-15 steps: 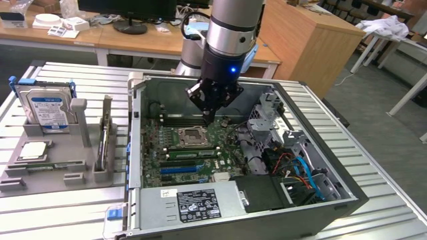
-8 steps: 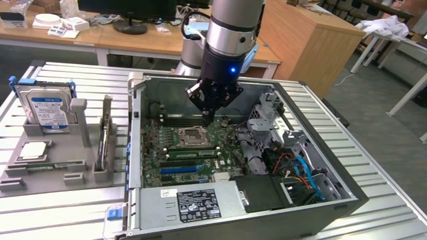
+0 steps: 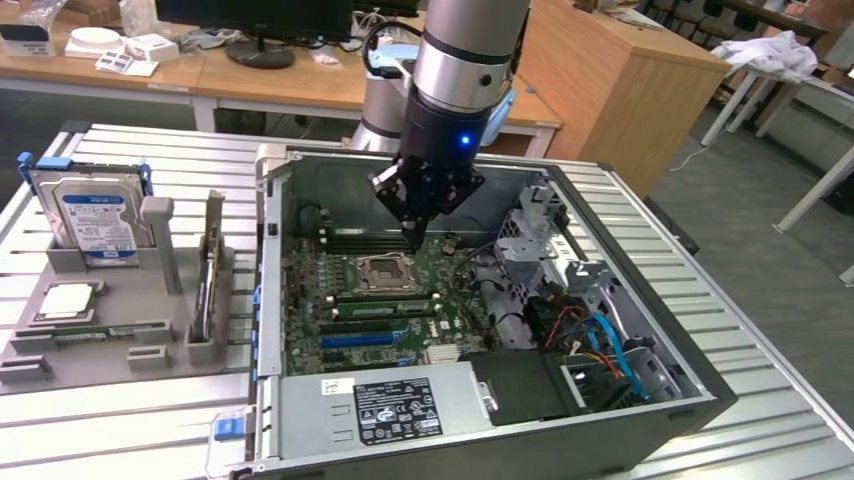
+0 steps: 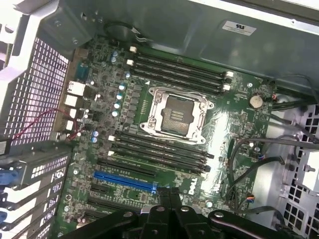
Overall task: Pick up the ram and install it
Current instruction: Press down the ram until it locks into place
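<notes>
Nearest to you, the open computer case [image 3: 441, 440] stands on the table. Inside it, your gripper [image 3: 416, 235] hangs closed and empty over the motherboard [image 4: 149, 124], close to the memory slots [image 4: 179, 69]. Farther off at the exterior view's left, the ram [image 3: 210, 275] lies flat in a slot at the front of the grey holder [image 3: 94, 340].

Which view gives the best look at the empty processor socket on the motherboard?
The wrist view: the processor socket sits near centre, seen from above, its frame and contact grid unobstructed. The exterior view shows the same socket smaller and at a slant, just below the pincer.
</notes>
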